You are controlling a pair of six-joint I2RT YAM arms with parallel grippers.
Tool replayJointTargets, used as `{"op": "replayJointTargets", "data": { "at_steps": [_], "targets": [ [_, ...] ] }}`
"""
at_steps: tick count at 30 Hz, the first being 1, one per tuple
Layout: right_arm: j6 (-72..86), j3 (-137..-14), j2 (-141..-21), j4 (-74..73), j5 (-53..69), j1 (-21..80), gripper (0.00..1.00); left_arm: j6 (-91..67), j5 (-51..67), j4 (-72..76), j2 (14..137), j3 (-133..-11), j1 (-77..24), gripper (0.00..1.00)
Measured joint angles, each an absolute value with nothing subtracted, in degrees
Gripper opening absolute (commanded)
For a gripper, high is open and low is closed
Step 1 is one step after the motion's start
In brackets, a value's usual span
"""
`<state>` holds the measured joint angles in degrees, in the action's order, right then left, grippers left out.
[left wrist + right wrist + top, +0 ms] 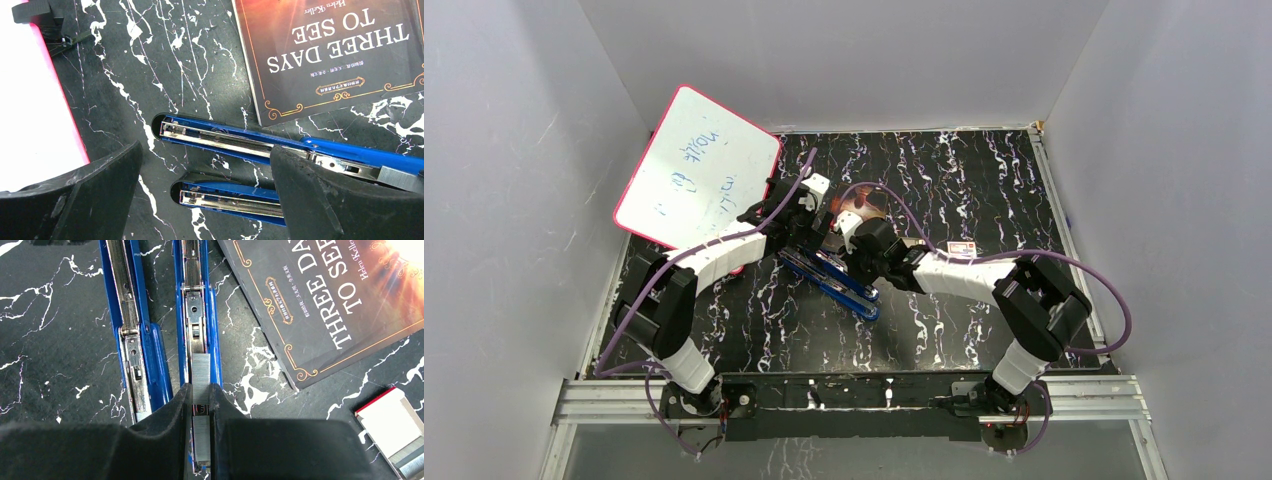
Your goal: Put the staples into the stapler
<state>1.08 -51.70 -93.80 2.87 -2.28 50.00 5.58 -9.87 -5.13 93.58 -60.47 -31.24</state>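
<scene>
- Over channel of open blue stapler (214, 340), beside book (325, 305): staples (201, 371), one strip, clamped in R gripper (200, 392).
- Just left of it, parallel: 2nd stapler (150, 350), also open.
- Above both: L gripper (205, 160), fingers spread wide, holding nothing.
- Near book's corner: red-white box (390, 422).

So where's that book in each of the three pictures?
Top view: the book is near the middle, mostly covered, with only a brownish patch showing.
Left wrist view: upper right, title upside down.
Right wrist view: upper right, tilted.
Shared landmark: the blue staplers lie beside the book in all three.
</scene>
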Motion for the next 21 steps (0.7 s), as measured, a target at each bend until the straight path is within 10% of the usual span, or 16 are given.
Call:
{"op": "replayJointTargets", "data": {
  "at_steps": [21],
  "targets": [
    [1.1, -51.4, -92.4, 2.5, -1.9, 50.0, 0.00, 5.9, -9.9, -5.1, 94.1, -60.5, -31.2, 0.98]
  ]
}}
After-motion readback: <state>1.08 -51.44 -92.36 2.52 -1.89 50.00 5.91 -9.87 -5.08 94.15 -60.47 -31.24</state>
